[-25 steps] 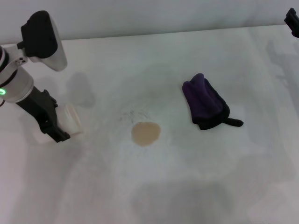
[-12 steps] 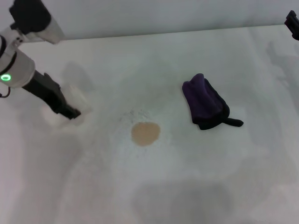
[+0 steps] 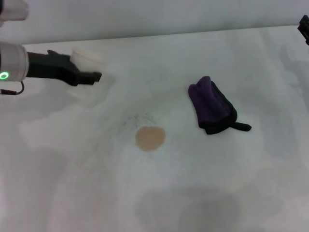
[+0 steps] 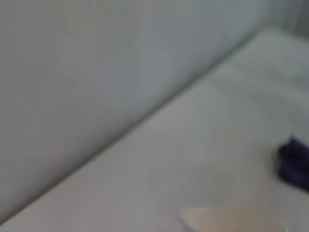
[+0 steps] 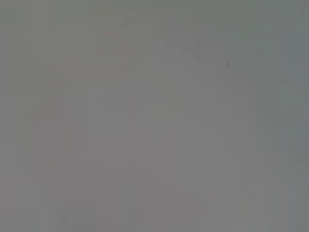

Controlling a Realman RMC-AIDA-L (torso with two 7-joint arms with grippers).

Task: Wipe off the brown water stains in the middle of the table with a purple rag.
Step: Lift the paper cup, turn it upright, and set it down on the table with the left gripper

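The purple rag [image 3: 214, 106] is seen lying bunched on the table [image 3: 193, 193], untouched, its long axis running from the far side toward the near right, with a short black tail trailing at the near end. The brown water stain [image 3: 150, 138] lies apart from the rag, on its left and slightly nearer the robot.

The left gripper [image 3: 86, 67] is held off at the far left, well apart from both, and is closing on a white paper cup [image 3: 88, 57]; from its fingertips the rag lies far to the right and nearer the robot.

Only a sliver of the right gripper [image 3: 304, 25] shows at the far right edge; whether its fingers are open cannot be told. It is judged the nearer arm to the rag, which lies to its left and nearer the robot.
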